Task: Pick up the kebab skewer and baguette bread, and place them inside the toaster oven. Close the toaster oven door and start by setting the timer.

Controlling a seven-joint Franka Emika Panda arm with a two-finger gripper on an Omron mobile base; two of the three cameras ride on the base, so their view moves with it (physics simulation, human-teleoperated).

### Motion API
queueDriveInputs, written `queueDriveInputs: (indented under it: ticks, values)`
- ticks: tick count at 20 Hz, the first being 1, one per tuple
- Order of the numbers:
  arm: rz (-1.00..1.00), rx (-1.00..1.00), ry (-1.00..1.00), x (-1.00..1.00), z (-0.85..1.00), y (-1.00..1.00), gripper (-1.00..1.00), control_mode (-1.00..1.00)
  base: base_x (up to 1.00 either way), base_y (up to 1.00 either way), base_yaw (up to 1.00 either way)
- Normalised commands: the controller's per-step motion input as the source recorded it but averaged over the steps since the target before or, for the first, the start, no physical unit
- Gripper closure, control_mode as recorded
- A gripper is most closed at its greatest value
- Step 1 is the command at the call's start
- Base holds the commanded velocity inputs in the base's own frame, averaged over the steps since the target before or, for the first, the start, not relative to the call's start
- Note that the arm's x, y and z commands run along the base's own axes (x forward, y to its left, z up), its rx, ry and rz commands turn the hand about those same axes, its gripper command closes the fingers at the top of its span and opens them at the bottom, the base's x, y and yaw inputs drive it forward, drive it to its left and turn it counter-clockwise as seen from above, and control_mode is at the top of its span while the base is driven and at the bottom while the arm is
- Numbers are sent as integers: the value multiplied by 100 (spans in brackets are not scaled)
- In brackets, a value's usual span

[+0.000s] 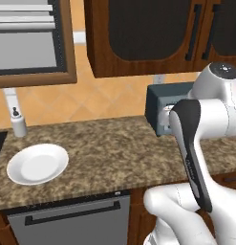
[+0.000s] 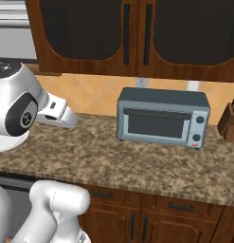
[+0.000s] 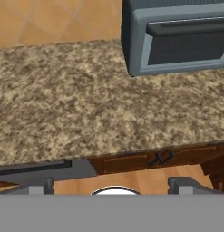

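Observation:
The blue-grey toaster oven (image 2: 162, 117) stands on the granite counter against the back wall. Its door (image 2: 156, 124) is shut, the dark bar handle (image 2: 158, 114) along the top and two knobs (image 2: 199, 120) on the right. In the left base view my arm hides much of the oven (image 1: 160, 107). In the hand view the oven (image 3: 177, 41) sits at the upper right, beyond a stretch of bare counter. My gripper (image 3: 111, 186) hangs above the counter's front edge, open, nothing between its widely spread fingertips (image 3: 41, 185). Kebab skewer and baguette are out of view. The white plate (image 1: 37, 163) lies empty.
A small white dispenser bottle (image 1: 16, 122) stands behind the plate. A brown knife block (image 2: 229, 121) is right of the oven. Dark wood wall cabinets (image 2: 137, 33) hang above the counter. A grey dishwasher front (image 1: 67, 220) and drawers (image 2: 180, 206) sit below the counter edge.

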Motion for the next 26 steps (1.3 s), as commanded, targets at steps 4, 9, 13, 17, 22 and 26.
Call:
queueDriveInputs:
  ticks: [4,9,13,17,22,26]
  values:
    - [0,0,0,0,0,0,-100,100,57,-59,0]
    - [0,0,0,0,0,0,-100,100,43,-50,-9]
    - [0,0,0,0,0,0,-100,100,25,-31,-22]
    - [0,0,0,0,0,0,-100,100,49,-33,-14]
    - [0,0,0,0,0,0,-100,100,34,-47,-3]
    - [0,1,0,9,-4,-48,-100,-100,4,-9,0]
